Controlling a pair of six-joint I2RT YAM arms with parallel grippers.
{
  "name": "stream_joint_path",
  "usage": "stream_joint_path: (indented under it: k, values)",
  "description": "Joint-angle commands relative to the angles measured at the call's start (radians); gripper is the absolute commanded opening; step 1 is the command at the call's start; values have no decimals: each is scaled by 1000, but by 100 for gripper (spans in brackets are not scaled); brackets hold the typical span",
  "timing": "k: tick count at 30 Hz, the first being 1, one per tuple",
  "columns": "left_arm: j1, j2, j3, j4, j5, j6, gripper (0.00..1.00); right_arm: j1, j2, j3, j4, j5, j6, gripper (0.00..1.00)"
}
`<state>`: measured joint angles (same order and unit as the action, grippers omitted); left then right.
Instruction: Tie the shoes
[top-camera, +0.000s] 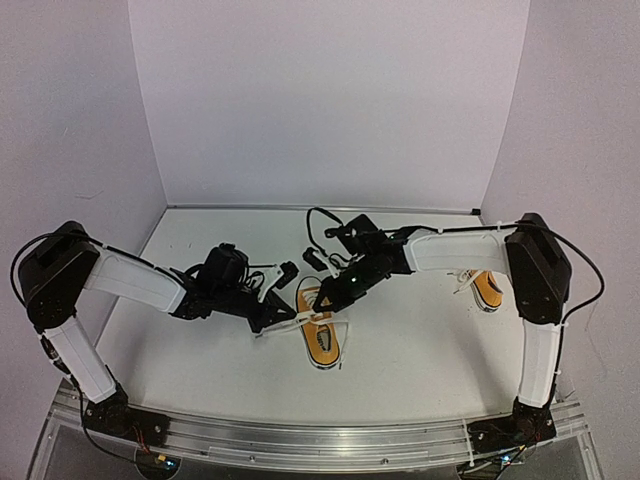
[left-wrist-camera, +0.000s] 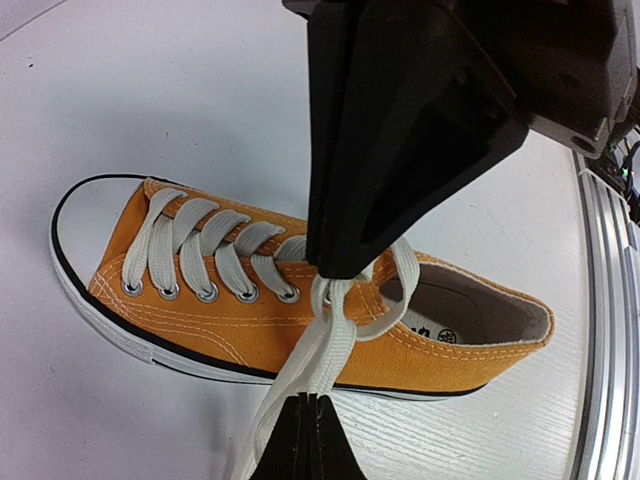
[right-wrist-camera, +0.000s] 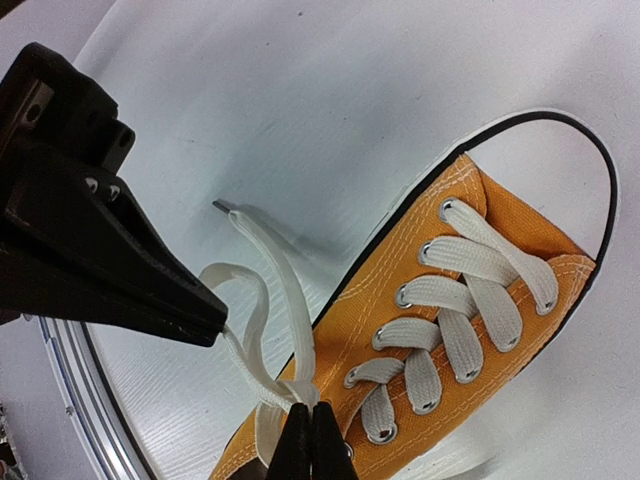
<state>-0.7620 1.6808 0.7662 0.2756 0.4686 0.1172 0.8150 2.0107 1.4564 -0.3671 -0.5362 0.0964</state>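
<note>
Sneaker (left-wrist-camera: 230, 335) of orange canvas, with a smooth white rubber toe cap and metal eyelets, lies mid-surface on its sole. Its flat woven lace (left-wrist-camera: 310, 360) is pulled up near the tongue. The left hand (left-wrist-camera: 308, 425) is clamped on one strand and the right hand (right-wrist-camera: 310, 430) on another. A second sneaker (top-camera: 487, 288) sits to the right (partly under that arm) on the white, faintly grained surface (left-wrist-camera: 150, 110).

The shoe (left-wrist-camera: 230, 335) has a matt orange cloth upper, flat woven laces (left-wrist-camera: 190, 240), shiny metal eyelets (left-wrist-camera: 207, 293) and a smooth rubber toe cap (left-wrist-camera: 85, 215). The white worktop (left-wrist-camera: 150, 100) is matt and faintly grained.
</note>
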Motion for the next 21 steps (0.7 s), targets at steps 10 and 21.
stream_joint_path:
  k: [10,21]
  values:
    - [14,18,51,-42,6,36,0,-28,-160,-157,152,27,108,0]
    - [18,6,62,-63,-18,63,0,-55,-204,-283,361,-28,240,0]
